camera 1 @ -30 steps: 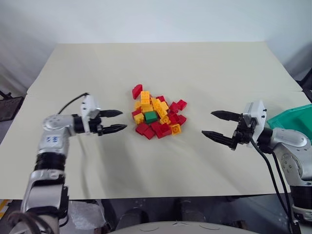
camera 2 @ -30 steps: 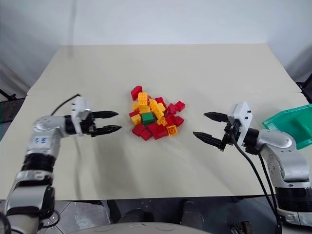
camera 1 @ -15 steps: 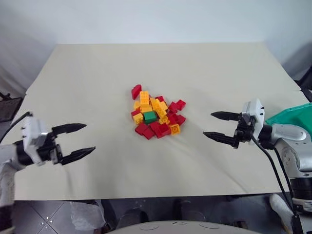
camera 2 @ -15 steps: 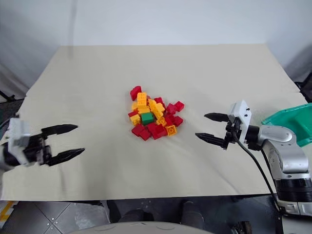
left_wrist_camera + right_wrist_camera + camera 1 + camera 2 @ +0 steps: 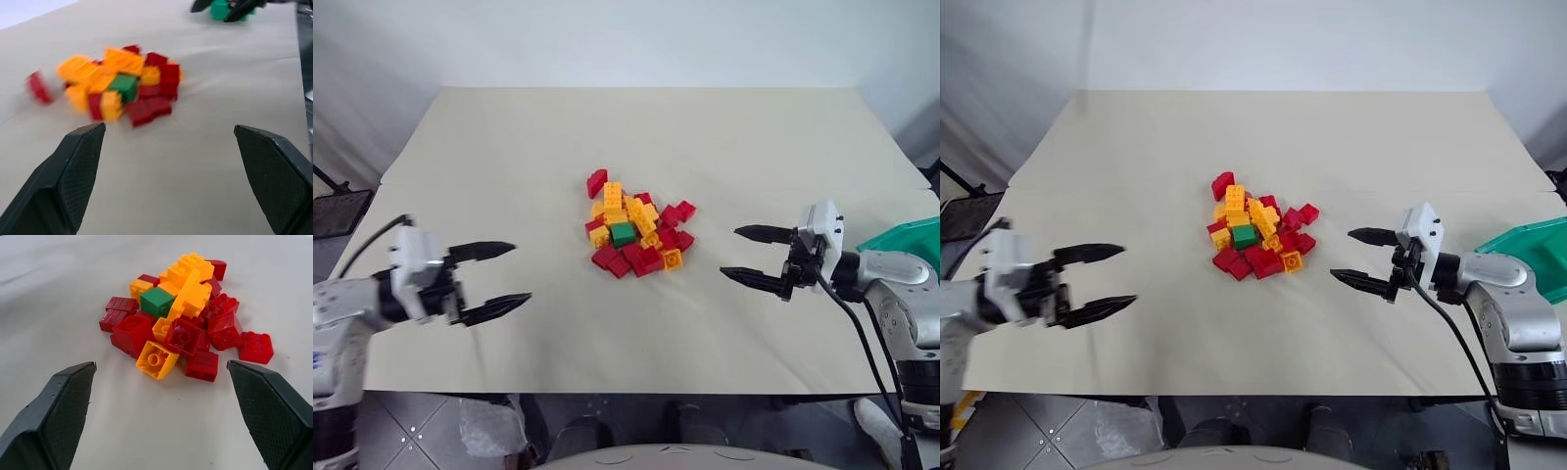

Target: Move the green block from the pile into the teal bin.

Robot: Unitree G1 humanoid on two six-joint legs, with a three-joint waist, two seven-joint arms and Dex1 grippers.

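Observation:
The green block lies on the near left side of the pile of red and yellow bricks at the table's middle; it is also in the right wrist view. The teal bin stands at the table's right edge, partly cut off by the frame. My left gripper hovers open and empty well left of the pile, near the front edge. To the right of the pile, between it and the bin, my right gripper is open and empty, pointing at the bricks.
A beige table carries everything, with bare surface all around the pile. A black cable hangs from the right arm. Past the front and side edges lies a grey floor.
My left gripper has pulled back from beside the pile toward the left front of the table, and its jaws stand wider. The right gripper has held its place.

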